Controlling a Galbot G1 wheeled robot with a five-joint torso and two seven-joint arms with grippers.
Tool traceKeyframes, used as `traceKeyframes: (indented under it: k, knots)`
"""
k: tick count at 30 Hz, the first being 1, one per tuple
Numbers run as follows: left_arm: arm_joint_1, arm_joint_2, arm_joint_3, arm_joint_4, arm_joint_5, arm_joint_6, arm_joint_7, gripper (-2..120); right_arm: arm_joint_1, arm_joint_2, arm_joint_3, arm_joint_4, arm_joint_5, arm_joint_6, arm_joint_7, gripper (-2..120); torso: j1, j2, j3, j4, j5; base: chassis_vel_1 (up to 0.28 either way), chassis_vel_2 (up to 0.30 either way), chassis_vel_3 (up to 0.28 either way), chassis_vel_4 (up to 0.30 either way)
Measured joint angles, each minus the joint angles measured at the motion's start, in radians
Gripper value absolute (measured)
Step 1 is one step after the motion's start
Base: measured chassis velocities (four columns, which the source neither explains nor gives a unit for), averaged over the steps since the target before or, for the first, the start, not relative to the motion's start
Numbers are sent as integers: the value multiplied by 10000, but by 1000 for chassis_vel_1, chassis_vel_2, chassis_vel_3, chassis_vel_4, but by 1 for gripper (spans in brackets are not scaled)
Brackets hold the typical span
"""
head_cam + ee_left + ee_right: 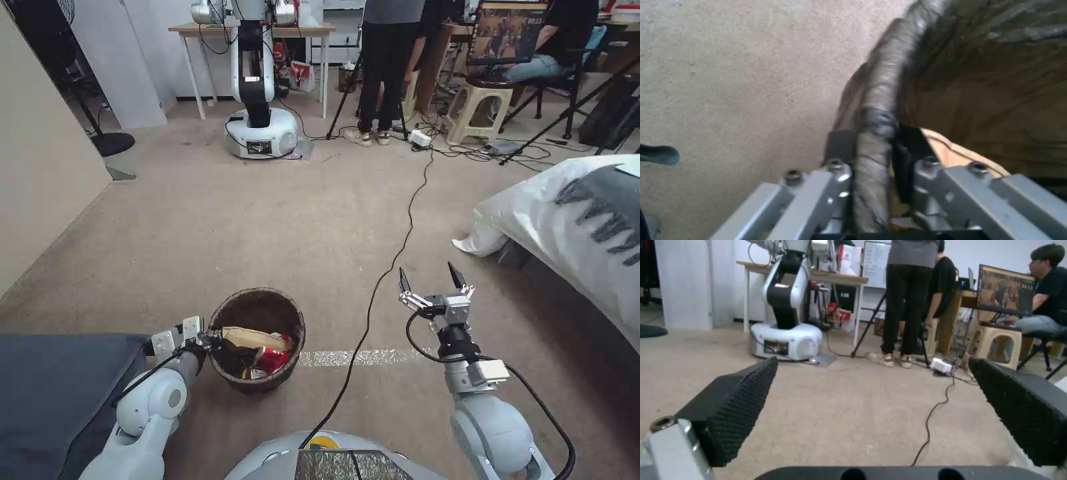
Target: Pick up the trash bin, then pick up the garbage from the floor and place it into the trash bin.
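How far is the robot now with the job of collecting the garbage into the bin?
Mostly done, it seems. The left gripper is shut on the rim of the trash bin, but the bin still stands on the floor. The garbage, a brown paper bag and red wrappers, lies inside it. The right gripper is open, holding nothing, above bare carpet. No litter is visible on the floor, so little seems left.

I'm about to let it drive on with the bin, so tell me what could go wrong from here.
1. The left gripper pinches only the bag-covered rim of the trash bin, so the bin could tilt or slip out of the jaws.
2. A brown paper bag lies high among the garbage and may spill if the bin tips.
3. The black cable on the floor runs beside the bin and could snag.
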Motion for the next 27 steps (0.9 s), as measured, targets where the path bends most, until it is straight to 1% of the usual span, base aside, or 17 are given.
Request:
traceKeyframes:
  k: [1,4,5,6,7,8,9,10,11,13,14,16,17,19,20,22,27]
  knots:
    - [0,0,0,0,0,0,0,19,0,0,0,0,0,0,0,100,0,0,0,0,0,0,0,0,0]
    - [-39,3,47,-30,4,30,-9,33,10,-2,-27,0,-11,0,0,100,0,-1,0,0,-1,0,0,0,0]
    - [-39,3,47,-30,4,30,-9,33,10,-2,-27,0,-11,0,0,100,0,-1,0,0,-1,0,0,0,0]
    - [-41,8,49,-62,8,35,-13,38,13,-5,-37,0,-26,0,0,100,0,-1,1,0,-2,0,0,0,0]
    - [-41,13,49,-83,12,36,-16,40,16,-7,-45,0,-37,0,0,100,0,-1,1,0,0,0,0,0,0]
    - [-39,26,31,-140,27,36,-28,47,20,-11,-64,1,-45,-2,1,100,0,-1,1,0,5,0,0,0,0]
    - [-39,26,31,-140,27,36,-28,47,20,-11,-64,1,-45,-2,1,100,0,-1,1,0,5,0,0,0,0]
    - [-32,34,21,-181,34,36,-34,54,27,-13,-81,3,-46,-4,5,100,0,-1,0,1,6,0,0,0,0]
    - [-27,39,14,-216,40,36,-37,56,31,-13,-91,4,-50,-5,6,100,0,-1,1,3,5,0,0,0,0]
    - [-24,49,-2,-285,66,35,-41,66,36,-13,-107,4,-57,-6,8,100,0,-1,0,3,6,0,0,0,0]
    - [-24,49,-2,-285,66,35,-41,66,36,-13,-107,4,-57,-6,8,100,0,-1,0,3,6,0,0,0,0]
    - [-25,57,-12,-311,150,34,-42,76,33,-12,-119,5,-65,-6,10,100,0,-1,0,3,5,0,0,0,0]
    - [-25,57,-12,-311,150,34,-42,76,33,-12,-119,5,-65,-6,10,100,0,-1,0,3,5,0,0,0,0]
    - [-21,58,-31,-328,197,33,-42,87,23,-23,-119,13,-66,-7,17,100,0,-1,0,3,5,0,0,0,0]
    - [-21,58,-31,-328,197,33,-42,87,23,-23,-119,13,-66,-7,17,100,0,-1,0,3,5,0,0,0,0]
    - [-3,50,-49,-371,229,32,-43,96,21,-41,-115,23,-65,-12,29,100,0,-1,0,3,5,0,0,0,0]
    - [112,64,-148,-640,267,30,-45,100,42,-79,-110,49,-54,-35,45,100,0,-1,0,2,6,0,0,0,0]
